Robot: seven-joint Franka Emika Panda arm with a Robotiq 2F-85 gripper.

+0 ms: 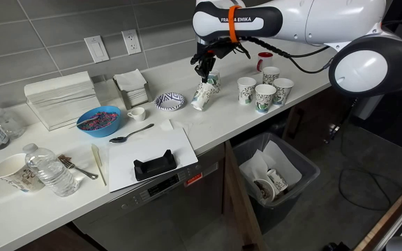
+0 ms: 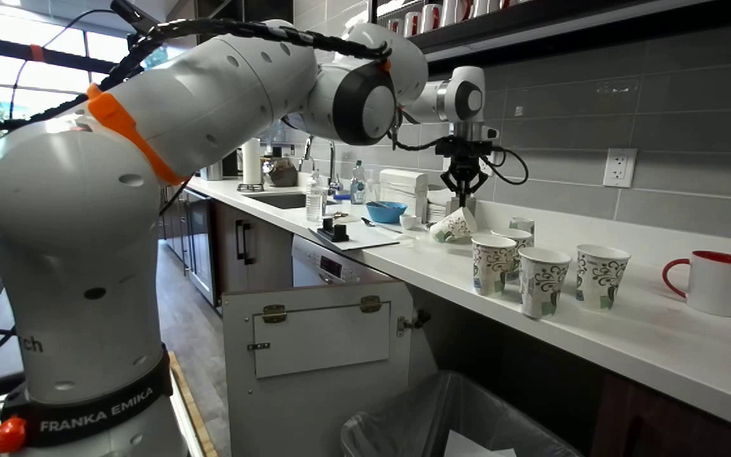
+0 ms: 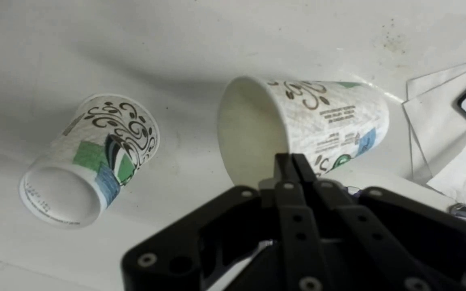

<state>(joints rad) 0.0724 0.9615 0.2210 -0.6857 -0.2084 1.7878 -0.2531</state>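
Observation:
A white paper cup with brown swirls and green and blue patches [image 1: 202, 96] hangs tilted at the counter, seen in both exterior views. My gripper [image 3: 293, 157] is shut on this cup's wall at the rim, one finger inside the mouth and one outside. From the wrist view, the tilted cup [image 3: 334, 117] shows its open mouth towards the left. I cannot tell whether its base rests on the counter. Close beside it stands a second patterned cup [image 3: 91, 157], upside down with its base facing up. In an exterior view the gripper [image 2: 462, 202] points straight down onto the rim.
Several upright paper cups [image 2: 542, 279] stand near the counter's front edge, with a red-rimmed mug [image 2: 719, 282] further along. A patterned bowl [image 1: 169, 101], napkin holder [image 1: 133, 89], small white cup [image 1: 137, 113] and blue bowl [image 1: 108, 130] lie the other way. A bin [image 1: 312, 170] stands below.

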